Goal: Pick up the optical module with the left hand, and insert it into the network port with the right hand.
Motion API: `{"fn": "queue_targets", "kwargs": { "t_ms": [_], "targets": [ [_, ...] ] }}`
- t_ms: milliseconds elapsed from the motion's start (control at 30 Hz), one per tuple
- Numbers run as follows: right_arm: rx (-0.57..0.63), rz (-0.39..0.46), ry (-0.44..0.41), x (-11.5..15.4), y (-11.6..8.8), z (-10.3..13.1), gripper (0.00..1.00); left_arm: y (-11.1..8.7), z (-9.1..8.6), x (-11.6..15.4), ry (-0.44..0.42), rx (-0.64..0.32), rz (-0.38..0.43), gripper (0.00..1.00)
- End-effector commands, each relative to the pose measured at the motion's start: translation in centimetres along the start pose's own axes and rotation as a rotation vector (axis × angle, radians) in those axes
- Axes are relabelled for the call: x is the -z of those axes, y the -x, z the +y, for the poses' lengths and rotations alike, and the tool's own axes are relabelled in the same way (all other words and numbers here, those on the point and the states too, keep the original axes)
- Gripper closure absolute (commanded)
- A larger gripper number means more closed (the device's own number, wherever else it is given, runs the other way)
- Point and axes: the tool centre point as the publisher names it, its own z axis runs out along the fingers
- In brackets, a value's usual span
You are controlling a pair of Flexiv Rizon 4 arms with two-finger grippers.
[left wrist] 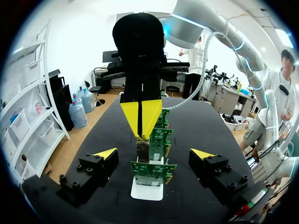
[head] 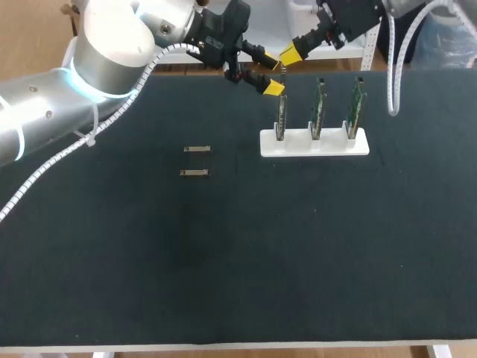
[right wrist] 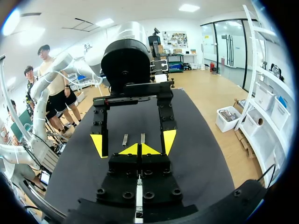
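Note:
My right gripper (head: 288, 57) is shut on an optical module (left wrist: 142, 148) and holds it upright, just above the nearest green board (left wrist: 153, 169) in the white holder (left wrist: 147, 191). The module's lower end is at that board's top edge. My left gripper (left wrist: 154, 154) is open, with one yellow-tipped finger on each side of the board row and nothing between them. In the head view the left gripper (head: 271, 76) is at the holder's left end, right beside the right gripper. Two more modules (head: 197, 149) (head: 194, 173) lie flat on the black mat.
The white holder (head: 314, 143) carries three upright green boards (head: 317, 112) at the back right of the mat. A white cable (head: 393, 67) hangs from my right arm beside the holder's right end.

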Motion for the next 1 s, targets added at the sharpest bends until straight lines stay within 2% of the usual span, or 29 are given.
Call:
{"fn": "queue_targets", "kwargs": {
  "t_ms": [33,1000],
  "targets": [
    [-0.005,0.003,0.36,-0.21,-0.03,-0.96,1.0,-0.01,-0.01,-0.02,0.001,-0.001,0.001,0.0],
    [-0.031,0.015,0.376,-1.03,-0.77,-1.16,1.0,-0.01,-0.01,-0.02,0.001,-0.001,0.001,0.0]
  ]
}}
